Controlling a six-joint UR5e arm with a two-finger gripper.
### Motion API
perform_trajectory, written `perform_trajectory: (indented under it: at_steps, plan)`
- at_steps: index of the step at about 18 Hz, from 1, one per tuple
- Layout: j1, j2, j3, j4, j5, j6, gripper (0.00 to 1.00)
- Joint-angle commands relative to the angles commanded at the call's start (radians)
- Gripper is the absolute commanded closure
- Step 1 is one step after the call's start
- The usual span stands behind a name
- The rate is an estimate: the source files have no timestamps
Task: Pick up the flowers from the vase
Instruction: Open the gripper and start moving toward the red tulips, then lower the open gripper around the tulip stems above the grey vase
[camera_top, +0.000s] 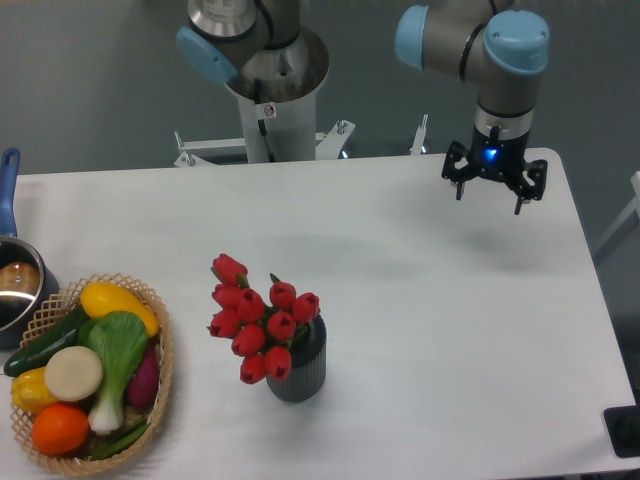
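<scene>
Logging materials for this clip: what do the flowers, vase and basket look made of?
Flowers: likely artificial, plastic or wood; buds are uniform, smooth and glossy red.
Vase: matte dark grey with fine vertical ribs, perhaps ceramic or plastic.
Basket: woven tan wicker, open lattice rim.

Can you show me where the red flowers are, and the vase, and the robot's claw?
flowers (262, 320), fixed camera view, on a red bud in the middle of the bunch.
vase (303, 372), fixed camera view, on its ribbed dark side.
gripper (494, 190), fixed camera view, between its fingertips, above the table.
</scene>
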Motion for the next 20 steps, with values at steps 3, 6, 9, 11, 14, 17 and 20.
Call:
perform_trajectory:
  at_steps: [3, 6, 9, 11, 14, 17, 20]
  plan:
    - [0.003, 0.0, -0.002, 0.002, -0.003, 0.002, 0.0]
    - [0.012, 0.003, -0.009, 0.002, -0.078, -0.008, 0.0]
    - [0.012, 0.02, -0.043, 0.002, -0.208, -0.015, 0.0]
    - [0.012, 0.043, -0.067, 0.002, -0.271, -0.014, 0.0]
    - [0.006, 0.066, -0.075, 0.002, -0.348, -0.012, 0.0]
    - [-0.015, 0.066, -0.071, 0.002, -0.438, -0.009, 0.0]
    - [-0.052, 0.066, -0.09, 0.002, -0.575, -0.006, 0.0]
